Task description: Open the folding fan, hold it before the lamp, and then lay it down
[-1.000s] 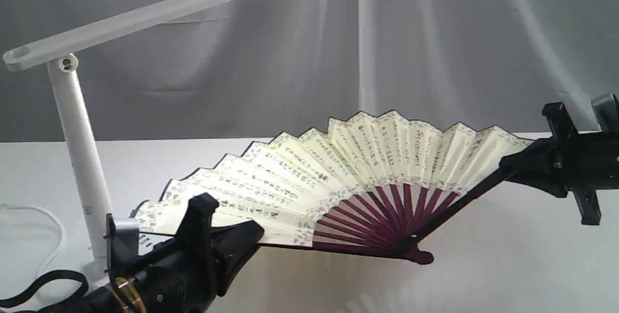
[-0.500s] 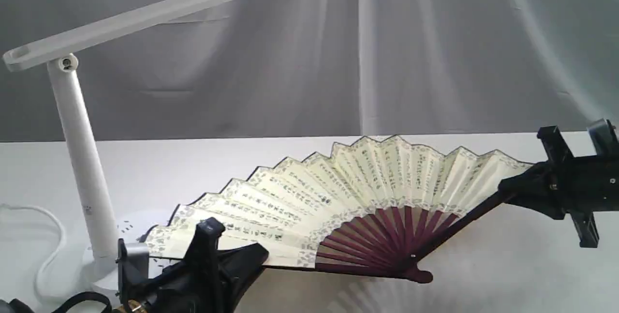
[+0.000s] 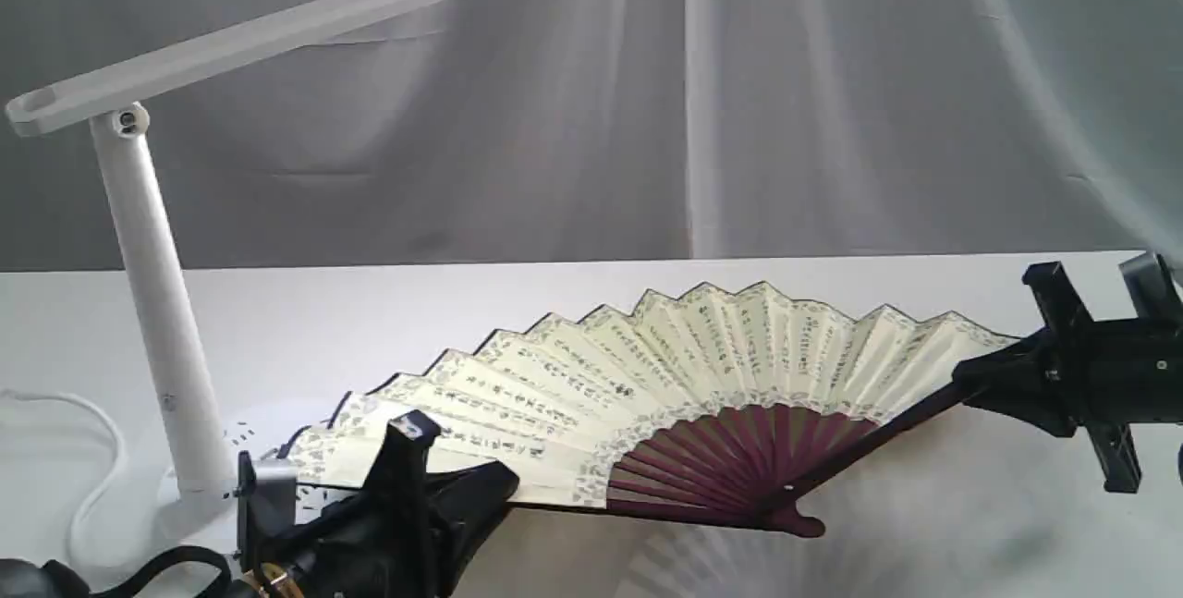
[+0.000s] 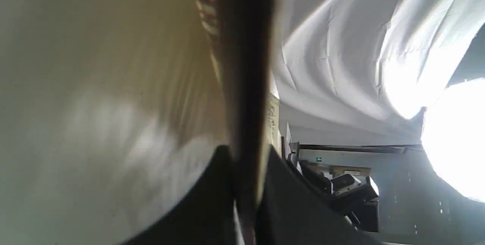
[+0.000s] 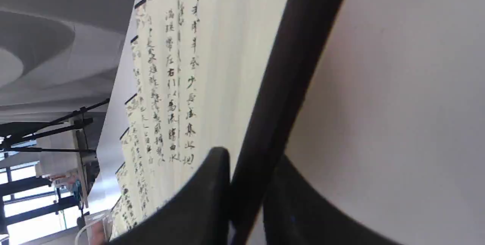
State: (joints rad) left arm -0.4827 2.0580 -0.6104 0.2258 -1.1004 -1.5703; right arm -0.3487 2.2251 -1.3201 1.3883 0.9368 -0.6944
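In the exterior view the folding fan (image 3: 702, 348) is spread open between the two tools, low over the bench (image 3: 924, 524). The left tool (image 3: 494, 482) is clamped on one end guard and the right tool (image 3: 966, 376) on the other, with the lamp (image 3: 148, 247) close beside the left tool. The left wrist view shows that tool's jaws pinched narrow on the fan's dark guard, and the right wrist view shows its tool's jaws gripping the other guard, calligraphy pleats alongside.
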